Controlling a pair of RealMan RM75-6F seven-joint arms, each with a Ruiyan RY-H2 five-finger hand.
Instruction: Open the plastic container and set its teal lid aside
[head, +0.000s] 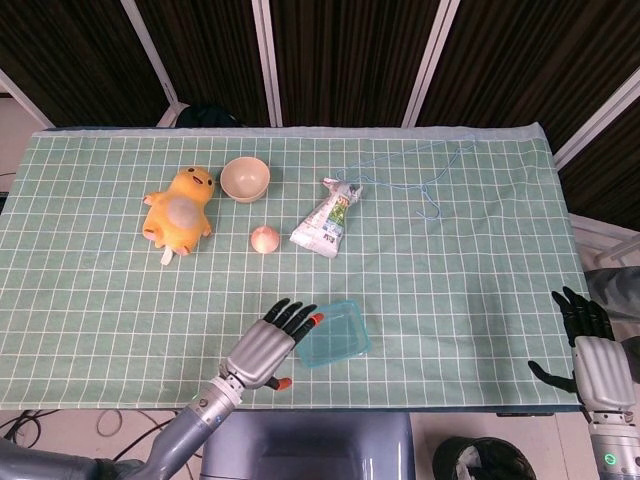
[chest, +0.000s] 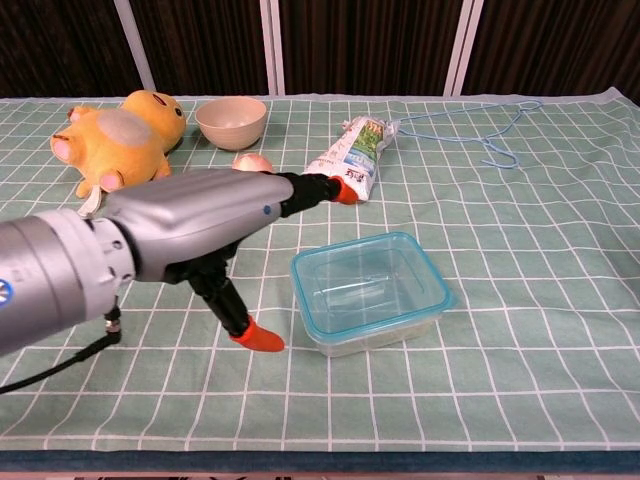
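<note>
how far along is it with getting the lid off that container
Nothing is done yet: the teal lid sits on the plastic container. In hand: the left hand is open beside the container's left edge, holding nothing; whether it touches it is unclear. The right hand is open at the table's far right edge. Left: grip the lid, lift it and set it aside.
</note>
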